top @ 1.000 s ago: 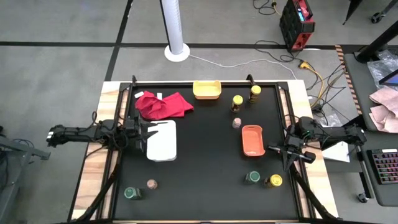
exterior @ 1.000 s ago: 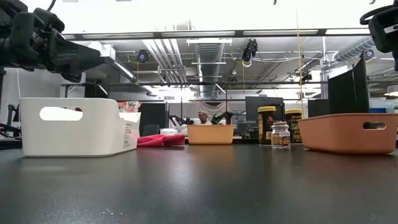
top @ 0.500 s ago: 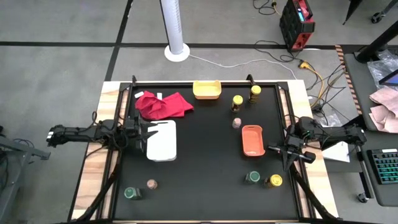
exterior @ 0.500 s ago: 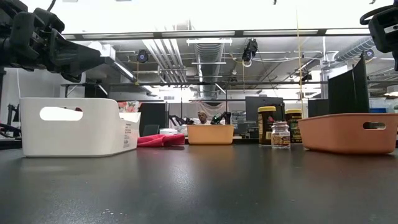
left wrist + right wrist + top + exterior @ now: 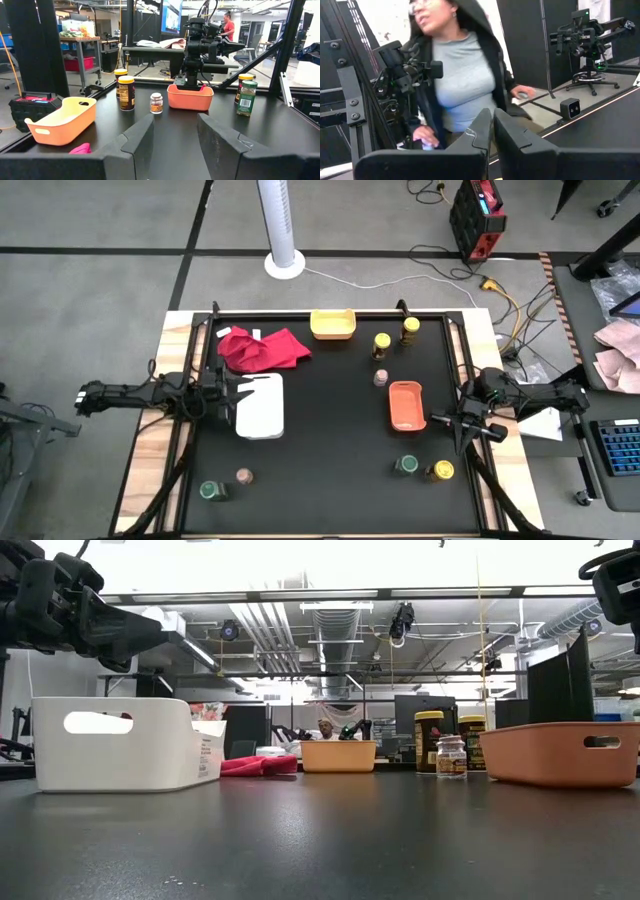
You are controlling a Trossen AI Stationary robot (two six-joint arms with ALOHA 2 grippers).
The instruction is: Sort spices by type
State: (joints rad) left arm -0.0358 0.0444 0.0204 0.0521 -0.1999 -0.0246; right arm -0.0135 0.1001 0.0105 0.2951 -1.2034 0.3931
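The left gripper [image 5: 232, 396] hangs at the left edge of the black desk [image 5: 330, 480], just beside the white tray [image 5: 260, 406]; its jaws stand parted and grasp nothing, as the left wrist view confirms. The right gripper [image 5: 437, 420] waits at the right edge, just beside the orange tray [image 5: 406, 405], with its jaws clenched together and empty. The jars are spread over the desk: two yellow-lidded jars [image 5: 382, 343] and [image 5: 410, 329] stand near the yellow tray [image 5: 333, 324] at the far edge; a pinkish-brown jar [image 5: 380, 378] stands between them and the orange tray. A green-lidded jar [image 5: 405, 465] and a yellow jar [image 5: 440, 471] stand close together at the near right. A second green-lidded jar [image 5: 210, 491] and a second pinkish-brown jar [image 5: 243, 476] stand at the near left. The red cloth [image 5: 262, 348] lies at the far left. Jar labels show print, but no writing can be read. A person [image 5: 460, 80] stands beyond the desk in the right wrist view.
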